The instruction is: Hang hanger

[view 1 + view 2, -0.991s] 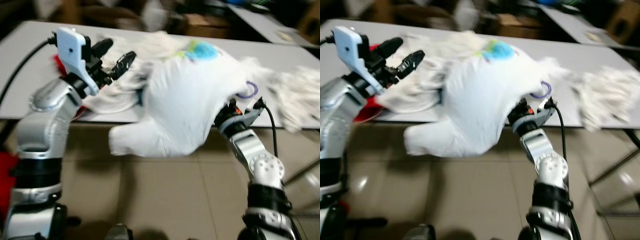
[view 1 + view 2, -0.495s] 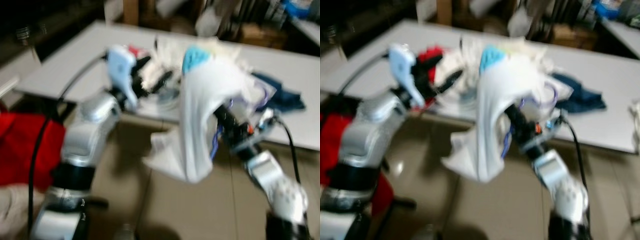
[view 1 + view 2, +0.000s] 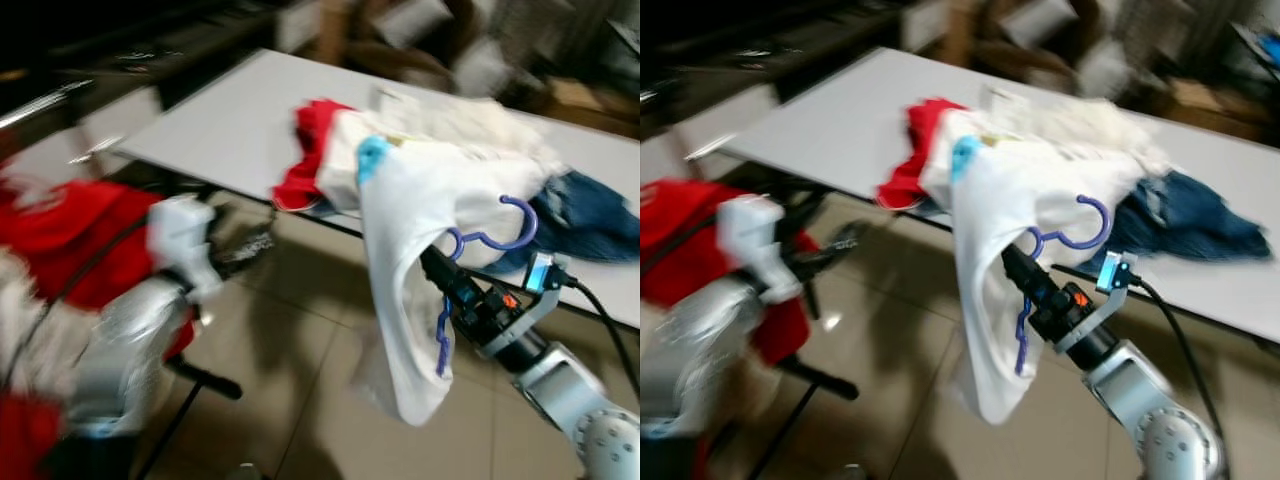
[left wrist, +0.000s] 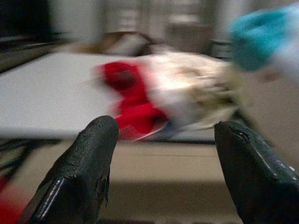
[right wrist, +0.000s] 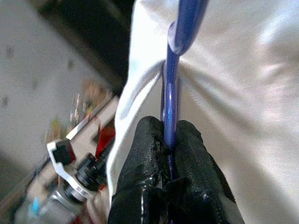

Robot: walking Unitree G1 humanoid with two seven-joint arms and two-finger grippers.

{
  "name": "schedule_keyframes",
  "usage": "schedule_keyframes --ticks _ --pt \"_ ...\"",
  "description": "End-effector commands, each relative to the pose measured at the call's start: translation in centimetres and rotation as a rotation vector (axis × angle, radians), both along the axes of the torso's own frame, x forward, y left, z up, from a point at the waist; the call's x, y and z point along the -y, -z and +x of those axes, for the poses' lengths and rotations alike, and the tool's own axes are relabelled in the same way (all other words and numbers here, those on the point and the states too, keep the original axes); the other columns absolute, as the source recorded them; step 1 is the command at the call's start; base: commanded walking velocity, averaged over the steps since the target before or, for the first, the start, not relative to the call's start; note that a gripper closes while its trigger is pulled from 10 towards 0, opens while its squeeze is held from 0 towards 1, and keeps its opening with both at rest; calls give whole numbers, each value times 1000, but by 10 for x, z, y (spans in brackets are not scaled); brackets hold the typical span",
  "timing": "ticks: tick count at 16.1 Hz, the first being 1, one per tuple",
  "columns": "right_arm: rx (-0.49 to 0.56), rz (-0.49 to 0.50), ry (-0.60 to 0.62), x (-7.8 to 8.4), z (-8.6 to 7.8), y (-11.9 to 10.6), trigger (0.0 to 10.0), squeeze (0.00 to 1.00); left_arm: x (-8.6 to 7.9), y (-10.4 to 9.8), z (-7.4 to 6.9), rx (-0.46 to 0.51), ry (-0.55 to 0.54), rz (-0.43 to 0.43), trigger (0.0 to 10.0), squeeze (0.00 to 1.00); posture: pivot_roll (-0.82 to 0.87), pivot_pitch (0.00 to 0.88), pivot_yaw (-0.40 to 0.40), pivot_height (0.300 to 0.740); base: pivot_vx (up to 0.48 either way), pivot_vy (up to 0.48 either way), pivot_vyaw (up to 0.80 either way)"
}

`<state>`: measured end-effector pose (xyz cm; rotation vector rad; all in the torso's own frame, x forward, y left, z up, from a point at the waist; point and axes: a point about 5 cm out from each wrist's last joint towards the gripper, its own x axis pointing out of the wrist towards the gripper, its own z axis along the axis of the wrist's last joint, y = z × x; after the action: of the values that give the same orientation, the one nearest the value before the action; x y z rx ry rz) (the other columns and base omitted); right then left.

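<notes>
At the left edge of the head views, red clothes (image 3: 60, 230) are seen hanging on a dark rack that was less in view half a second ago; the whole picture has shifted, so the camera is judged to have turned toward it rather than the things to have moved. Just right of them, at lower left, the left gripper (image 4: 161, 163) is held low and forward with its fingers spread wide and nothing between them. The grey table (image 3: 215, 130) is crossed from upper left to right by a heap of laundry: a red garment (image 3: 305, 160), pale clothes (image 3: 470, 120) and jeans (image 3: 590, 215). At centre right the blue hanger (image 3: 490, 235) is carried above the floor, in front of the table edge, with the white shirt (image 3: 410, 260) draped on it and its hook pointing right. The right gripper (image 5: 169, 158) is clamped tight on the hanger's stem. The hanger is judged ready to be carried to the rack; the hanging itself is not yet done.
</notes>
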<state>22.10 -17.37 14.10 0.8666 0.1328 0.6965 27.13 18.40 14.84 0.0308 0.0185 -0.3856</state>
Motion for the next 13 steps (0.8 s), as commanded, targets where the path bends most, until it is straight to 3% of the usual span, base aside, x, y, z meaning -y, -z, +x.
schedule_keyframes --ticks 1,5,10,13 --pt "30 -29 -39 -3 -3 -6 10000 0 8 -4 -3 15 10 1 10000 0 -108 0 -87 740 0 0 781" --pt "-8 -98 -78 -5 -7 7 10000 0 3 9 -24 -30 -27 39 10000 0 -87 0 -104 740 0 0 786" --pt "-72 -135 -74 3 -18 30 10000 0 8 13 -29 -43 -6 70 10000 0 -86 0 -94 740 0 0 790" --pt "-89 -189 -53 11 -21 39 10000 0 10 17 -32 -55 6 84 10000 0 -92 0 -88 740 0 -331 794"
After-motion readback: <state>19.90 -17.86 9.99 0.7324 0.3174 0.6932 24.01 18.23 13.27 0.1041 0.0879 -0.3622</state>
